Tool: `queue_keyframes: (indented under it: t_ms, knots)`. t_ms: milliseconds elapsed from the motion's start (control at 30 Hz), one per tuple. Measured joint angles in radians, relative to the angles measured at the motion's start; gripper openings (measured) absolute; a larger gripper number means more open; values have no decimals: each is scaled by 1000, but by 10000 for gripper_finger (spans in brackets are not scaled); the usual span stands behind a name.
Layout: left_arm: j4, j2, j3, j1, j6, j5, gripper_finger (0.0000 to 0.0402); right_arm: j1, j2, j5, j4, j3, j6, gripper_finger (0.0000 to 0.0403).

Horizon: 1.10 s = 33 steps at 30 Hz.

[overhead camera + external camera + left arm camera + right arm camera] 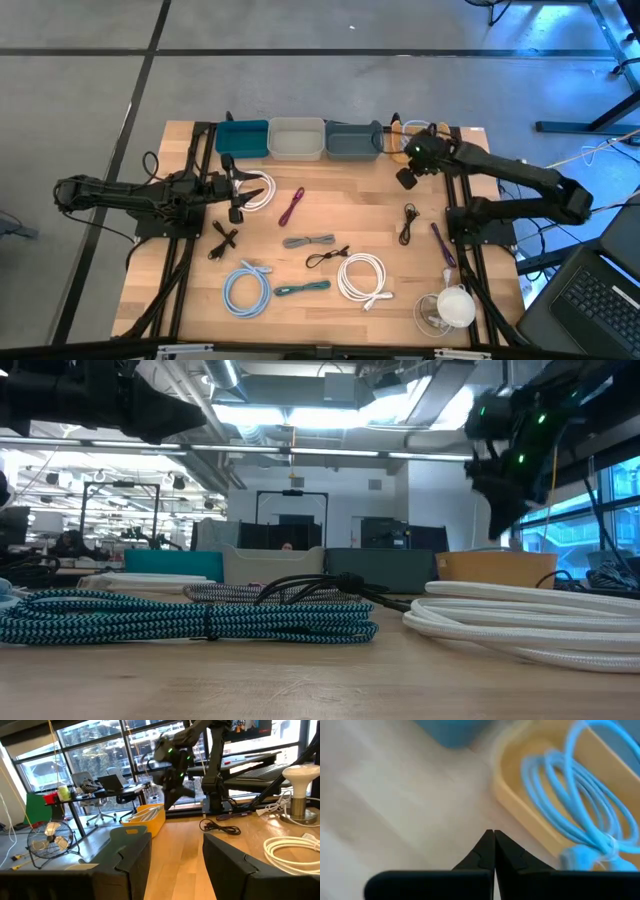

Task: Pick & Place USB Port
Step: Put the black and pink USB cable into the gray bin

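- Light-blue cable (580,815) coiled in yellow bin (520,785): likely light, floppy; best pinched at bundled middle.
- Right gripper (493,837) closed, empty, beside bin.
- Left gripper (175,865) parted, empty.

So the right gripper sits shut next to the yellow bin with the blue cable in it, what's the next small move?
Probably swing the right gripper, shut and empty, away from the yellow bin toward the black cable by its base. The blue cable already lies in the bin, and more cables remain on the table.

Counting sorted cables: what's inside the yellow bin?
A coiled light blue cable lies in the yellow bin. The right arm covers most of it from above.
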Motion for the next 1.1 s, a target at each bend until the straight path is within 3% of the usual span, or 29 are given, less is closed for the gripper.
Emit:
queue_keyframes:
  t_ms: [167,400,533,700,833,933,1100]
  knots:
    - [0,0,0,0,-12,0,169,181,-133,-117,18,0,80,0]
    - [-13,0,0,0,-19,1,169,505,-176,-292,434,0,-32,0]
    - [-59,0,0,0,-56,1,169,616,-141,-304,560,0,-116,0]
    - [-191,0,6,-3,-40,4,169,676,-68,-206,575,0,-134,1]
    - [-522,26,112,-26,-137,1,169,679,-8,-164,560,0,-132,17]
    - [-698,81,206,-33,-232,-15,169,671,29,-167,569,0,-139,31]
    - [-797,231,304,-34,-290,-17,175,643,66,-164,589,0,-156,45]
